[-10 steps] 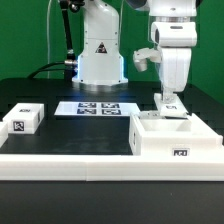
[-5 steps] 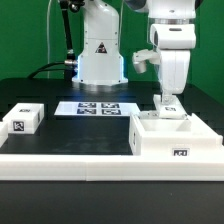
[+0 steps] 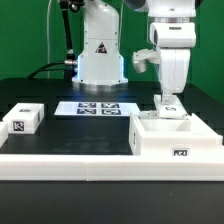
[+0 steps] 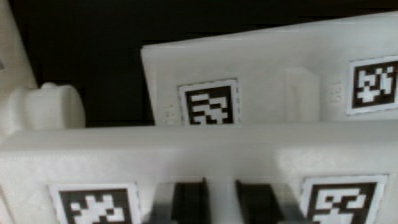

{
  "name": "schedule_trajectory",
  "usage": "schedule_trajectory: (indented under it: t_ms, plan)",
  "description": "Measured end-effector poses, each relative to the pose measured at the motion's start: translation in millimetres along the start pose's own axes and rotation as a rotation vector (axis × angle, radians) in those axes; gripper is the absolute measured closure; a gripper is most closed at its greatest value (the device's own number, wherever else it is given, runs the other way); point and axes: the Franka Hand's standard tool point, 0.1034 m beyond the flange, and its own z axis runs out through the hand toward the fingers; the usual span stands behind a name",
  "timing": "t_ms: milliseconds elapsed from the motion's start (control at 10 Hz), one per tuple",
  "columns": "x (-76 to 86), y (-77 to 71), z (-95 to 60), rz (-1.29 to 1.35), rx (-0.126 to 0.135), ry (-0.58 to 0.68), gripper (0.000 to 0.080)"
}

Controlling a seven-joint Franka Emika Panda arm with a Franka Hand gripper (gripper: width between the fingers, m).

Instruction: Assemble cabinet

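Note:
The cabinet point(image 3: 178, 146), a white open box with a tag on its front, stands at the front of the exterior view's right. My gripper point(image 3: 170, 99) hangs straight down over the cabinet's back edge. It is shut on a small white tagged panel point(image 3: 171, 109) that rests at that edge. In the wrist view the dark fingers point(image 4: 185, 202) close on a thin white strip of the panel point(image 4: 214, 160), which carries two tags. Behind it lies a white tagged face of the cabinet point(image 4: 267, 70).
A small loose white tagged block point(image 3: 22, 120) sits at the exterior view's left. The marker board point(image 3: 97, 108) lies flat in the middle, in front of the robot base point(image 3: 100, 55). A white ledge point(image 3: 70, 160) runs along the front.

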Motion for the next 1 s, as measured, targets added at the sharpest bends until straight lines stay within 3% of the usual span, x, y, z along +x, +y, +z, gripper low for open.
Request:
schedule_trajectory:
  t_ms: [1000]
  plan:
    - [-1.4,1.2,2.3,-0.046,-0.001,0.000,0.0729]
